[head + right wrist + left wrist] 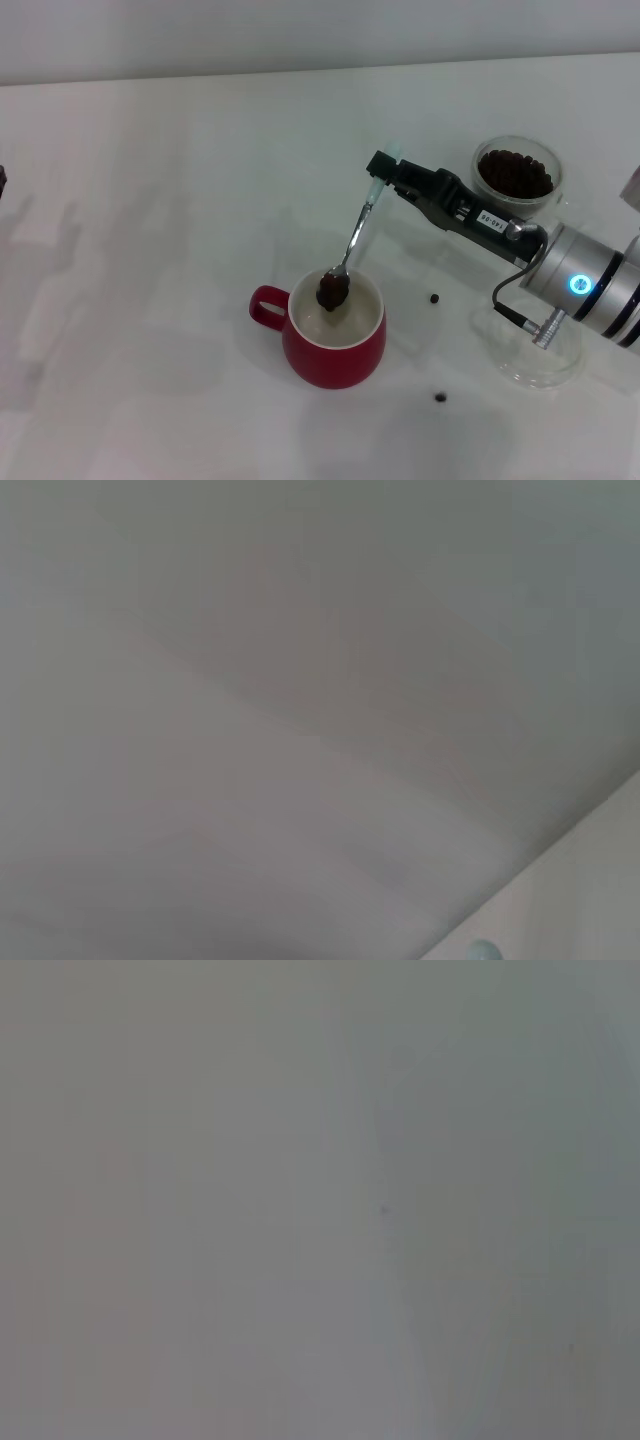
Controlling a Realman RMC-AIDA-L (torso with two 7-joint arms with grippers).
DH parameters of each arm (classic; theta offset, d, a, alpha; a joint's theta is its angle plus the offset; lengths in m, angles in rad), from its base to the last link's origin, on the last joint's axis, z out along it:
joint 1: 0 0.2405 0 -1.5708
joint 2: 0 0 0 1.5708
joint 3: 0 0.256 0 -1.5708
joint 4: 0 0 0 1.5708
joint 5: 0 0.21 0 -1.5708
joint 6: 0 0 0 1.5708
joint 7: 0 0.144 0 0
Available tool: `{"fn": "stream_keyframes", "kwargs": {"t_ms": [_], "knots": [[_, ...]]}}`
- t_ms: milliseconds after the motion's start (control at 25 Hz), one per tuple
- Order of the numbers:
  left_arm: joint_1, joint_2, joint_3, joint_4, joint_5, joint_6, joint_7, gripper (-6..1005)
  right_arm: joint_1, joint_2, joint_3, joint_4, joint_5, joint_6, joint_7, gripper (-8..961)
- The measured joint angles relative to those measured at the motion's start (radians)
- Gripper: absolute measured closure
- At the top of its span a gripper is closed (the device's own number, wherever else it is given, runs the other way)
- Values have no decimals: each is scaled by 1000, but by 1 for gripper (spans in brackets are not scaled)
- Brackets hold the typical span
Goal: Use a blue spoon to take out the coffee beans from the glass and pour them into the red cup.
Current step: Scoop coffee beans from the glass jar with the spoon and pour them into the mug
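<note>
In the head view my right gripper (382, 168) is shut on the pale blue handle end of the blue spoon (356, 232). The spoon hangs down to the left, its bowl holding coffee beans (332, 289) just over the mouth of the red cup (335, 338). The glass (517, 178), at the back right behind my right arm, holds a dark heap of beans. The right wrist view shows only the tip of the spoon handle (484, 949) and bare white surface. My left gripper is out of view; only a dark bit shows at the far left edge.
Two loose beans lie on the white table, one (435, 298) right of the cup and one (440, 397) nearer the front. A flat clear glass dish (540, 365) lies under my right forearm. The left wrist view shows only blank grey.
</note>
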Motion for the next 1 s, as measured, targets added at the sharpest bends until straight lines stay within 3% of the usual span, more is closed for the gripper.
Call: {"fn": "stream_keyframes", "kwargs": {"t_ms": [1000], "knots": [[10,0,0,-12,2,-25,-1,439,-1,-2,-8,-84,-95,132,-446,806]]}}
